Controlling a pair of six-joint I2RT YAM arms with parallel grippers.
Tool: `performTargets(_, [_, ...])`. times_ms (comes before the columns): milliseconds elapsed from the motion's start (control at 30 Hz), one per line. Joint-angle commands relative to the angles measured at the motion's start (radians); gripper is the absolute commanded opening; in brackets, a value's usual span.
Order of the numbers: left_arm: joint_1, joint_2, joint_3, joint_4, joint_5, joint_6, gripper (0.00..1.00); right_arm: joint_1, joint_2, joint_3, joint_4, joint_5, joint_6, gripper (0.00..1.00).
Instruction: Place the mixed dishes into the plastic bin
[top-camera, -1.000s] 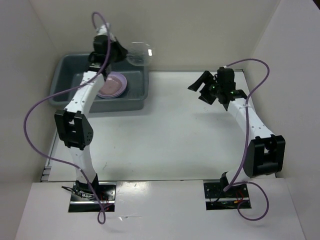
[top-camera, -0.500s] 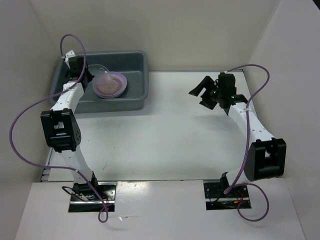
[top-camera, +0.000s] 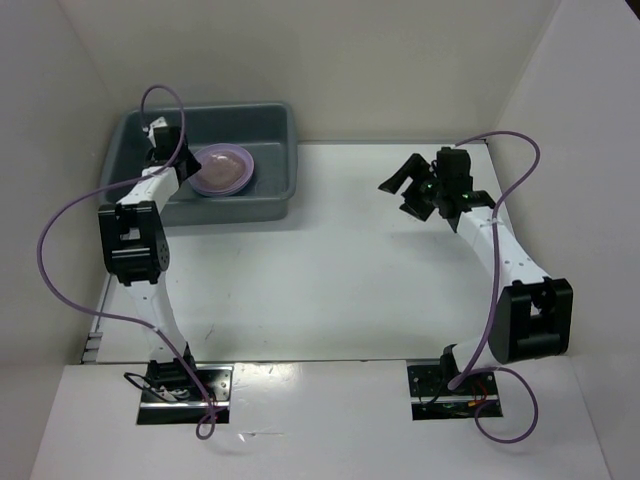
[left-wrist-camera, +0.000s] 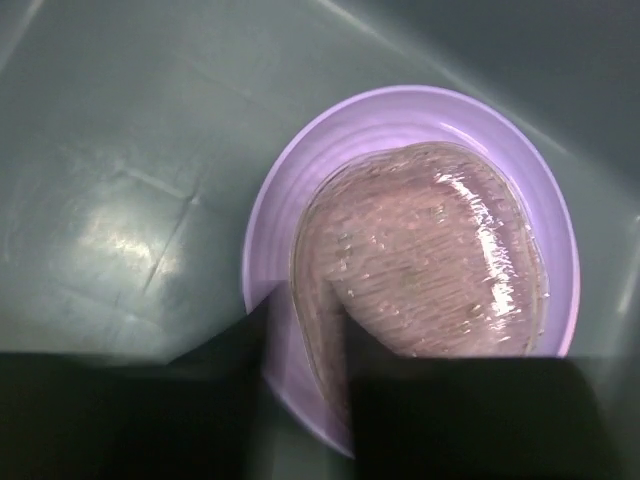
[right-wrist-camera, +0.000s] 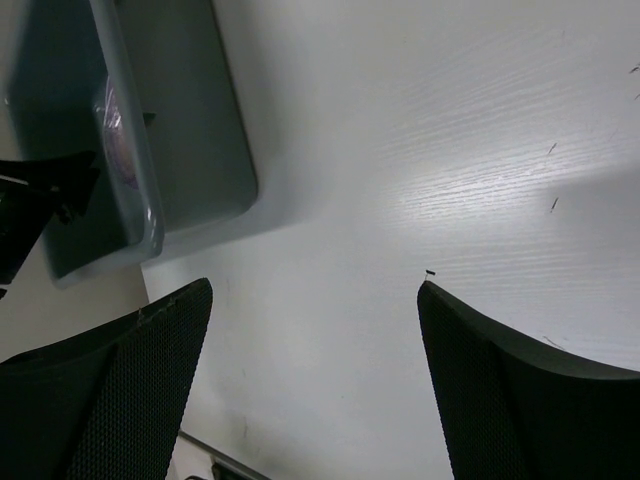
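Observation:
The dark gray plastic bin (top-camera: 272, 196) stands at the table's back left. Inside it lies a lavender plate (top-camera: 241, 176) with a clear speckled dish (top-camera: 213, 166) resting on top. My left gripper (top-camera: 174, 160) reaches down into the bin at the plate's left edge. In the left wrist view the clear dish (left-wrist-camera: 420, 260) covers most of the lavender plate (left-wrist-camera: 420, 115). The left gripper (left-wrist-camera: 305, 335) stands open, both rims lying in the gap between its fingers. My right gripper (top-camera: 402, 191) hovers open and empty over the table at the right.
The bin's floor (left-wrist-camera: 120, 150) left of the plate is bare. In the right wrist view the right gripper (right-wrist-camera: 315, 290) frames white tabletop (right-wrist-camera: 420, 150), with the bin (right-wrist-camera: 190, 120) at upper left. White walls enclose the table on three sides.
My left arm swung the clear dish from above the bin's back rim down onto the lavender plate, then its jaws parted. The right arm hardly moved.

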Motion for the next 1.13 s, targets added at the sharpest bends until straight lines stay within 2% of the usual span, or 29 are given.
performTargets(0, [0.004, 0.009, 0.094, 0.061, 0.047, -0.004, 0.53, -0.004, -0.056, -0.005, 0.039, 0.019, 0.007, 0.88])
performTargets(67, [0.004, 0.009, 0.140, 0.057, 0.099, 0.022, 0.99, -0.004, -0.056, 0.005, 0.039, 0.019, 0.007, 0.88])
performTargets(133, [0.004, -0.048, 0.171, 0.058, 0.099, 0.049, 1.00, -0.004, -0.056, 0.018, 0.030, 0.019, 0.007, 0.88])
performTargets(200, [0.004, -0.059, 0.315, -0.014, 0.087, 0.098, 1.00, -0.004, -0.056, 0.018, 0.030, 0.030, 0.007, 0.88])
performTargets(267, [0.020, -0.114, 0.393, -0.109, 0.131, 0.126, 1.00, -0.004, -0.065, 0.038, 0.018, 0.039, -0.031, 0.88])
performTargets(367, [0.032, -0.230, 0.412, -0.211, 0.195, 0.152, 1.00, -0.004, -0.090, 0.047, 0.007, 0.039, -0.086, 0.96])
performTargets(400, [0.032, -0.269, 0.380, -0.222, 0.238, 0.152, 1.00, -0.004, -0.101, 0.047, 0.007, 0.039, -0.123, 1.00])
performTargets(467, [0.032, -0.384, 0.228, -0.222, 0.291, 0.180, 1.00, -0.004, -0.139, 0.035, 0.007, 0.020, -0.162, 1.00])
performTargets(533, [0.032, -0.489, 0.104, -0.199, 0.300, 0.166, 1.00, -0.013, -0.171, 0.010, 0.007, -0.008, -0.198, 1.00])
performTargets(567, [0.032, -0.525, -0.030, -0.180, 0.309, 0.157, 1.00, -0.013, -0.191, -0.002, 0.007, -0.040, -0.199, 1.00])
performTargets(733, [0.032, -0.686, -0.299, -0.058, 0.320, 0.059, 1.00, -0.013, -0.367, -0.089, -0.013, -0.097, -0.199, 1.00])
performTargets(800, [0.032, -0.738, -0.353, -0.044, 0.286, -0.001, 1.00, -0.023, -0.442, -0.161, -0.025, -0.086, -0.173, 1.00])
performTargets(833, [0.032, -0.798, -0.381, -0.044, 0.260, -0.018, 1.00, -0.023, -0.537, -0.191, -0.025, -0.077, -0.157, 1.00])
performTargets(900, [0.032, -0.858, -0.471, -0.030, 0.164, -0.052, 1.00, -0.023, -0.639, -0.275, -0.025, -0.053, -0.113, 1.00])
performTargets(933, [0.032, -0.919, -0.507, -0.012, 0.139, -0.076, 1.00, -0.023, -0.732, -0.293, -0.034, -0.019, -0.101, 1.00])
performTargets(1000, [0.032, -0.968, -0.601, 0.008, 0.114, -0.089, 1.00, -0.023, -0.808, -0.329, -0.065, 0.025, -0.088, 1.00])
performTargets(1100, [0.032, -1.024, -0.654, -0.013, 0.052, -0.144, 1.00, -0.023, -0.915, -0.338, -0.123, 0.124, -0.077, 1.00])
